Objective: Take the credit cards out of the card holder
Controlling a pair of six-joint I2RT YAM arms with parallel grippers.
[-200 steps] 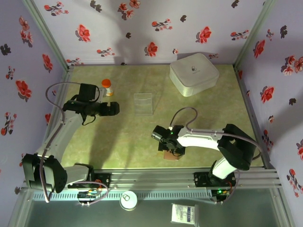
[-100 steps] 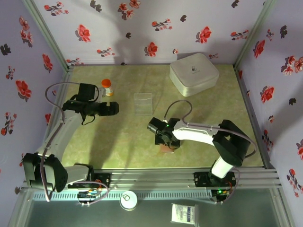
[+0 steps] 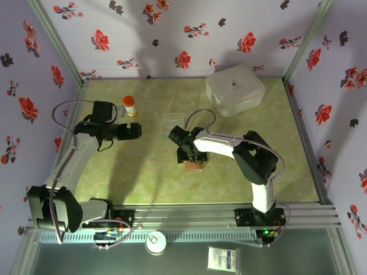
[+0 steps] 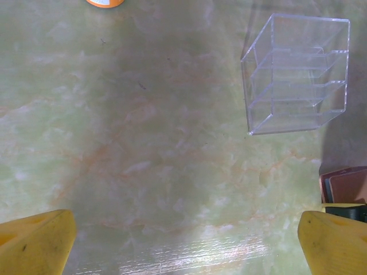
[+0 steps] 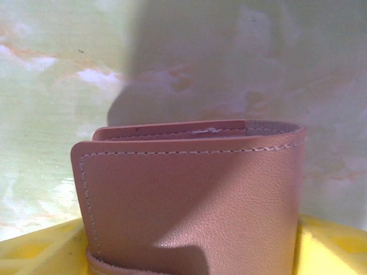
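My right gripper (image 3: 190, 159) is clamped on the folded brown card holder (image 5: 189, 195). A yellow finger (image 5: 34, 252) presses in at either side of it, and its stitched edge and spine stand up in front of my wrist camera. From above, the holder sits near the middle of the green marbled table (image 4: 143, 143), just on the near side of the clear tiered tray (image 4: 295, 74). I judge I hold it by its lower part so that the top edge stays free for the other arm to work at. My left gripper (image 4: 183, 243) hangs over bare table to the left of the tray, with its jaws spread as wide as they go and nothing between them. That looks to me like a hand kept ready rather than one at work. The credit cards are hidden, because the holder is folded shut and its leather covers whatever is inside. A pale fleck shows at the top seam, but I cannot tell whether it is a card edge or glare. My own fingers cut off the holder's bottom, so I cannot say whether it rests on the table or is lifted off it. From above, my right arm covers part of the tray.
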